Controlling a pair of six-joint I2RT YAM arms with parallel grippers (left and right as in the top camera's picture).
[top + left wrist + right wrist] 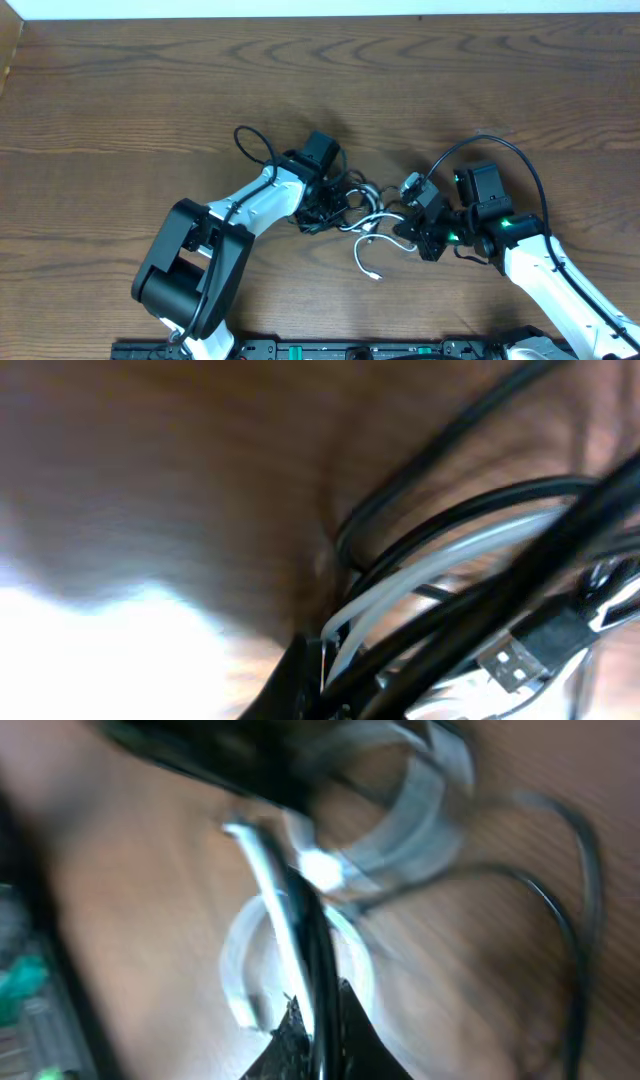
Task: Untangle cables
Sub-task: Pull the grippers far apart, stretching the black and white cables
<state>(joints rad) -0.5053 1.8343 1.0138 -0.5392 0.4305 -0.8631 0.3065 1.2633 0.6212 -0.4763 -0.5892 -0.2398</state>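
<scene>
A brown wood-grain counter (120,90) is carrying the tangled cables (366,222). The right jaws are pinching them; the left jaws are buried among them, pinching them too.

Glossy plastic-sheathed black cable (480,500) and white cable (440,565) on matt wood-grain table (150,90)

Table (120,90): brown wood, grain running 9 to 3 o'clock. One bundle (356,208) of several thin cables lies on it, just toward 6 o'clock of centre.
Black cable (352,188): loops at the bundle's 10 o'clock side.
White cable (361,254): curls at its 4 o'clock side, free end trailing toward 6 o'clock.
</scene>
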